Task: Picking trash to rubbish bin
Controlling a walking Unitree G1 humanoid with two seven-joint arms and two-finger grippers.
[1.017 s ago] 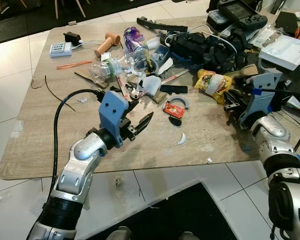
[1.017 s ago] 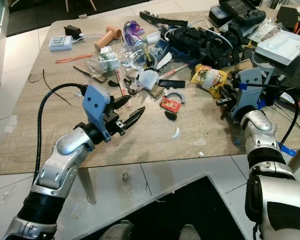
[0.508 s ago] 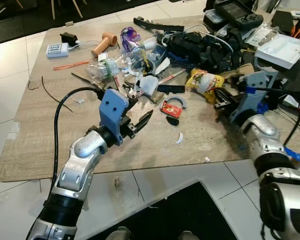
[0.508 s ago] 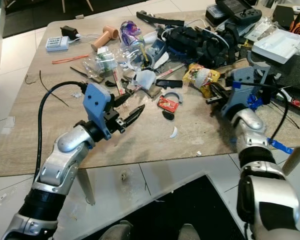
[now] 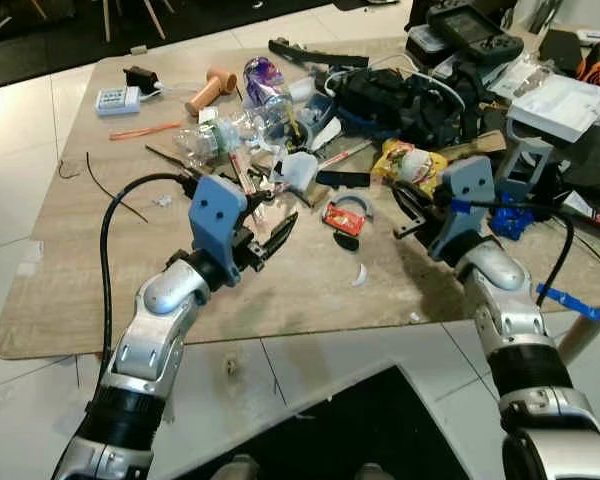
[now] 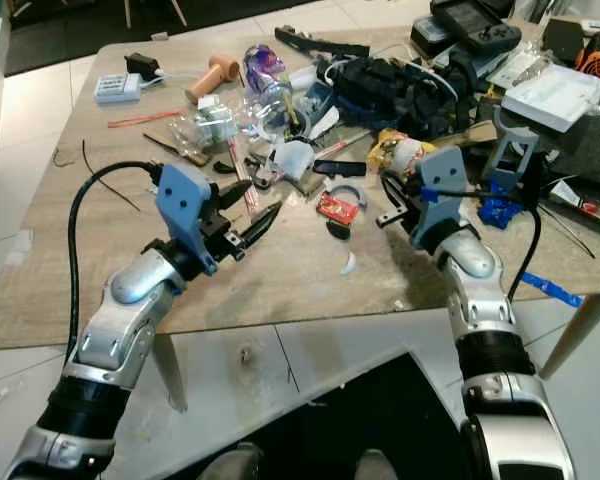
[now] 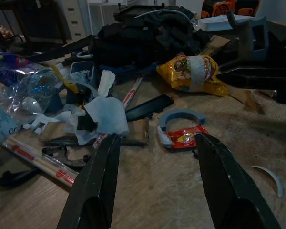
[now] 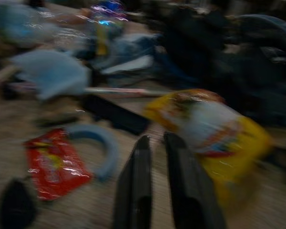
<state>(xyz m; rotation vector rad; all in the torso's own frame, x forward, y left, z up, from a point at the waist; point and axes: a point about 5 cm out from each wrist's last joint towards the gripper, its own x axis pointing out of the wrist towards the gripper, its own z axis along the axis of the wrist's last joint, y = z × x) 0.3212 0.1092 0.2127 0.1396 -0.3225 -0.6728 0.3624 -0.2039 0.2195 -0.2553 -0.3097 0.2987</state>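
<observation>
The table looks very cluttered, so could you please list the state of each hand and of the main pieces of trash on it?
Left hand: open, empty, above the table.
Right hand: fingers nearly together, empty, beside the yellow snack bag.
Yellow snack bag: crumpled, lying on the table.
Red wrapper: lying flat, not picked up.
Clear plastic bottle: crushed, on its side.

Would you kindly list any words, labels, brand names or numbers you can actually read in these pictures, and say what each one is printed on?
None can be read for certain.
Yellow snack bag: printing too small to read.
Red wrapper: printing too small to read.
Plastic bottle: label blurred.
White stick with red marks: marks unreadable.
</observation>
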